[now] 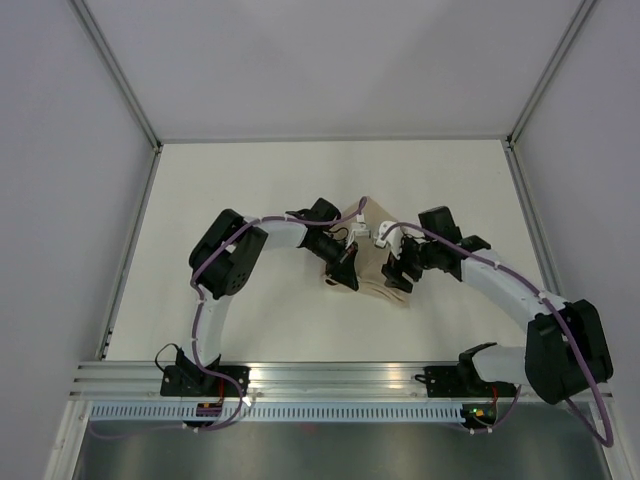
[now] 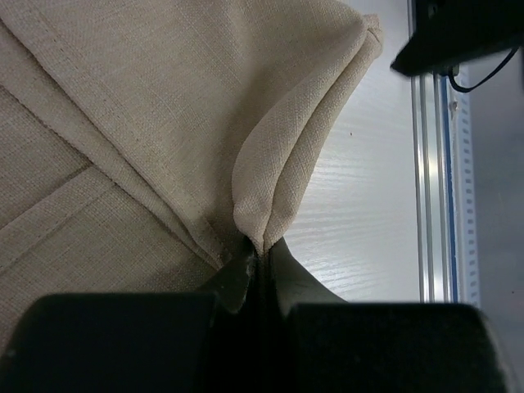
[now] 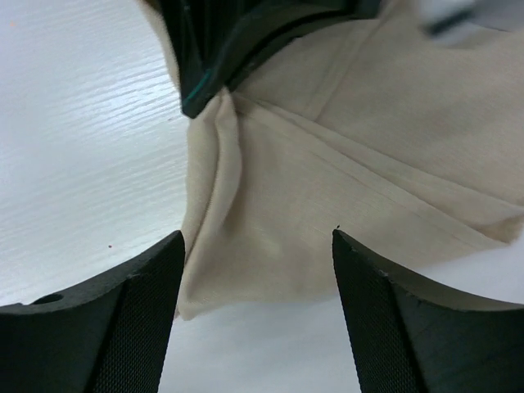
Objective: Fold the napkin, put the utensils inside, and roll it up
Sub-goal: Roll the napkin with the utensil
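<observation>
Napkin (image 1: 372, 262): middle of counter (image 1: 250, 190), long axis roughly 11-to-5 o'clock; left gripper (image 2: 258, 254) pinched shut on a raised fold at its 8 o'clock edge; right gripper (image 3: 258, 246) spread wide over its 4 o'clock corner.

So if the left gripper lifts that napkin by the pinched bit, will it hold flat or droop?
Probably droop: the napkin bunches into a soft fold where the left gripper pinches it. The coarse weave looks grippy, so slipping seems unlikely.
</observation>
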You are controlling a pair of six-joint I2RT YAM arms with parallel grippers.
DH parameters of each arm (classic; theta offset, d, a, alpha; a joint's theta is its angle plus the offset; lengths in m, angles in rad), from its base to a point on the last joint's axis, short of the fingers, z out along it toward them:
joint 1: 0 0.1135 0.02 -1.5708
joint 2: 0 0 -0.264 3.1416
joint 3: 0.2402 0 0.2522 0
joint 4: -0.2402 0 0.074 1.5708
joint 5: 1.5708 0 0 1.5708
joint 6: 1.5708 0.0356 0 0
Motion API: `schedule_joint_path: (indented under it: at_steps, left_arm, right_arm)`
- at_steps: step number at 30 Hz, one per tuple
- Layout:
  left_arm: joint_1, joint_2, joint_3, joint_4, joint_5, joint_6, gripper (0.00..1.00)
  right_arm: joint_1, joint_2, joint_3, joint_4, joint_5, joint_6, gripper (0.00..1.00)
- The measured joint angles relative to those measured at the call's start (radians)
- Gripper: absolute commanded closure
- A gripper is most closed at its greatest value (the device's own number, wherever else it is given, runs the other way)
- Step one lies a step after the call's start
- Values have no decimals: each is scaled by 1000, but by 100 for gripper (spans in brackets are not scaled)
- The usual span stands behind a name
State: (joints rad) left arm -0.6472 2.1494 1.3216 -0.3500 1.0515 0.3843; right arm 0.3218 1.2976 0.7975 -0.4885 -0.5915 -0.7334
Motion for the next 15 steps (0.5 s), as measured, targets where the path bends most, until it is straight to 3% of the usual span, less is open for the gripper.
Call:
schedule_joint_path:
  at_steps: [7,15]
  left_arm:
    - [8,24,20,-28,34,-2,98]
    - [11,32,24,-38,51,-2,98]
  right_arm:
    - [238,-29,-137,131,122,7,20]
    - [348,39,-180,302,299,15,24]
